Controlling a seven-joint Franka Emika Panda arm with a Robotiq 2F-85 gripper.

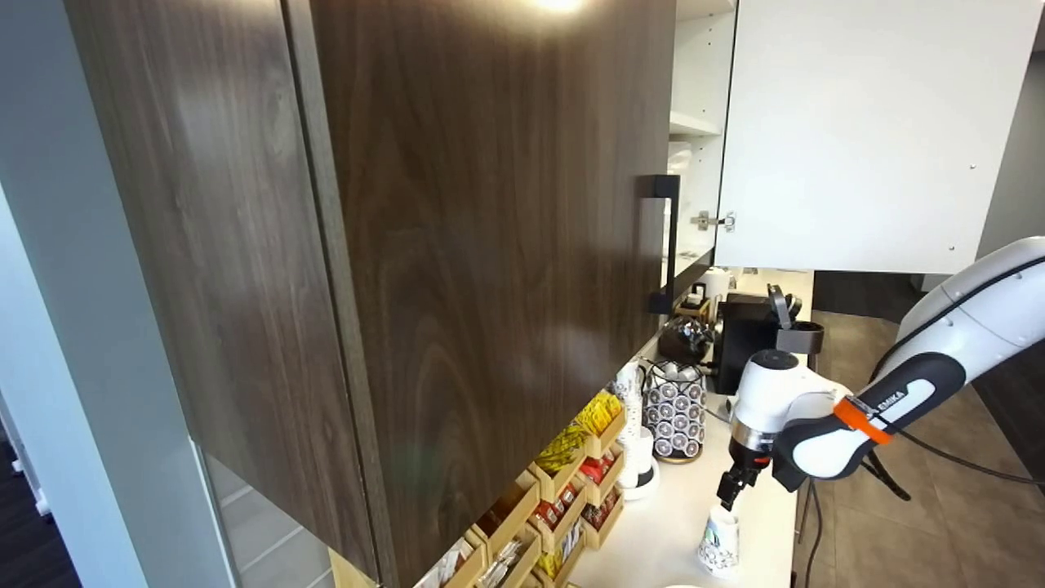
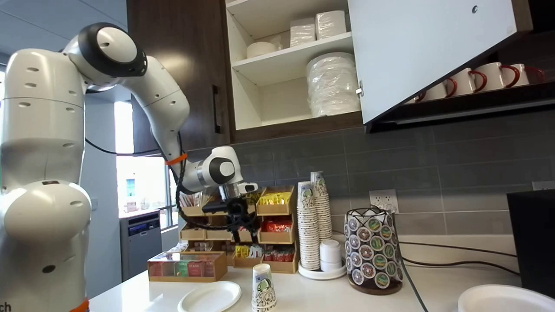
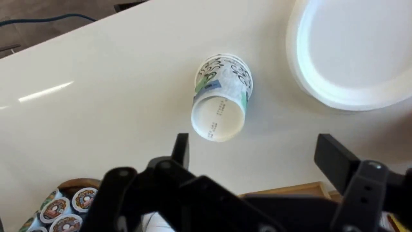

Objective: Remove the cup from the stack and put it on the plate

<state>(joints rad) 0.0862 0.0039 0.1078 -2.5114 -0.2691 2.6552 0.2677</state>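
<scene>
facing the tiled wall [image 2: 303, 160], i see a tiered wooden rack [image 2: 276, 237] of packets [image 2: 275, 199] behind the tool [image 3: 252, 149]. lower, to the tool's left, sits a clear-lidded box [image 2: 220, 265] of coloured sachets [image 2: 181, 268]. well to the tool's right, a round holder [image 2: 375, 289] is covered in pods [image 2: 366, 250]. high above the tool, a cabinet [image 2: 282, 104] stands open, red-handled mugs [image 2: 490, 79] farther right.

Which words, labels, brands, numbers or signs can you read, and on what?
"EMIKA": white-and-black robot arm.
"ch", cut off by the picture edge: same arm, low down.
"STASH", perhaps, too small to be sure: red packets in the pale wooden box.
Patterned white paper cup, print on upturned base: too blurred.
Round multicoloured coffee pods, lids: too small.
Nothing else legible.
</scene>
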